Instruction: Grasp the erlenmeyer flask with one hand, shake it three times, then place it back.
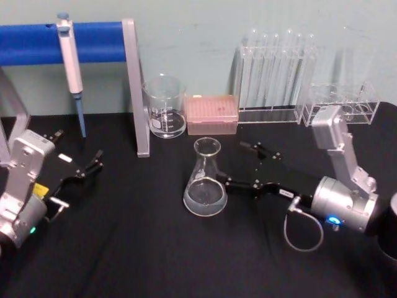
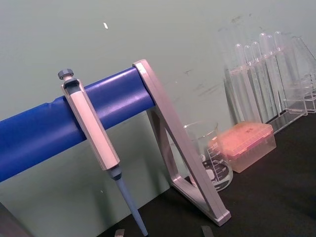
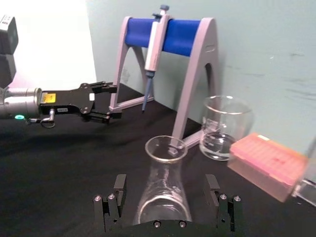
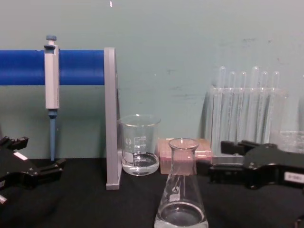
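Right wrist view: erlenmeyer flask [image 3: 161,190] stands just beyond the spread right pincer [image 3: 167,197] fingers.

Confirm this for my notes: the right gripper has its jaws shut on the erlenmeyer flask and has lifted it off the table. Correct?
Not quite. The right gripper has its jaws open, just short of the erlenmeyer flask, not shut on it, and the flask stands on the black table. The right wrist view shows the open jaws.

Head looks down, chest low and level; both share the erlenmeyer flask [image 1: 205,184] with the close right wrist view.
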